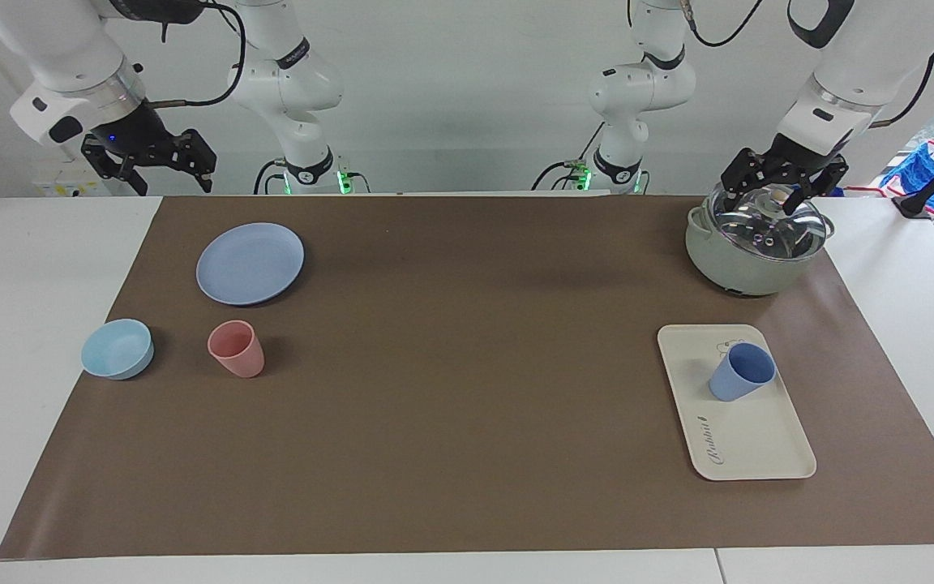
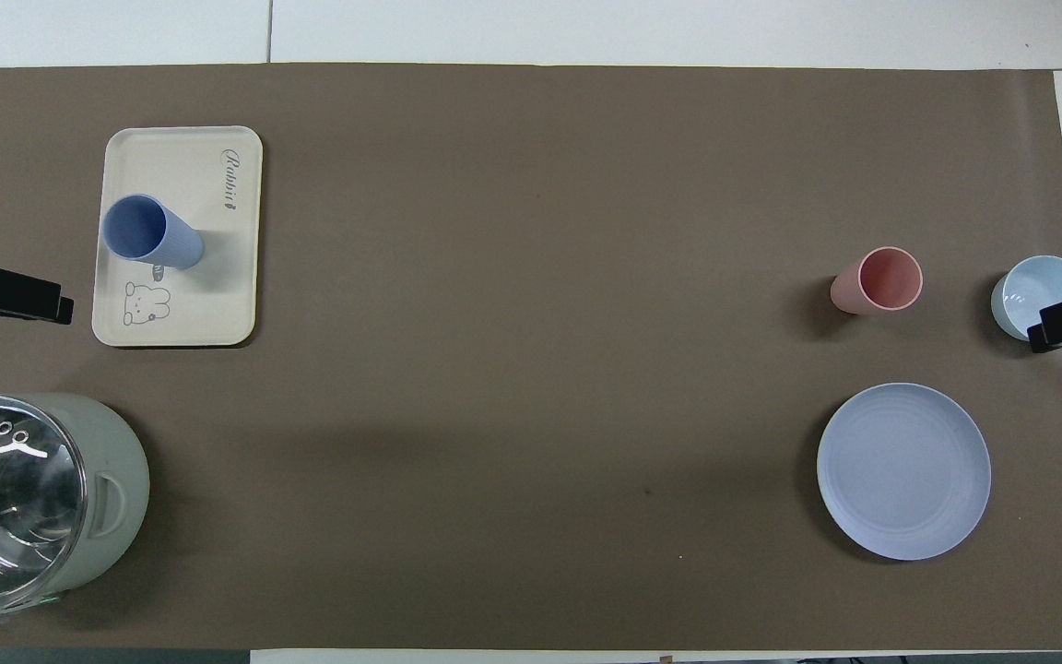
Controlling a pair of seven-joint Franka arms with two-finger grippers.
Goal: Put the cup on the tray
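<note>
The periwinkle-blue cup (image 1: 739, 375) stands upright on the cream-white tray (image 1: 747, 442), on the half of the tray nearer to the robots, beside the bear drawing. It also shows in the overhead view (image 2: 148, 232) on the tray (image 2: 236, 277). The tray lies toward the left arm's end of the table. My left gripper (image 1: 783, 185) is open and empty, raised near the tray's robot-side end, well apart from the cup. My right gripper (image 1: 167, 166) is open and empty, raised over the table's edge at the right arm's end, where that arm waits.
A grey-green pot with a glass lid (image 1: 751, 243) stands nearer to the robots than the tray. At the right arm's end are a round blue plate (image 1: 250, 264), a pink cup (image 1: 237, 349) and a light blue bowl (image 1: 117, 349). A brown mat (image 1: 467, 389) covers the table.
</note>
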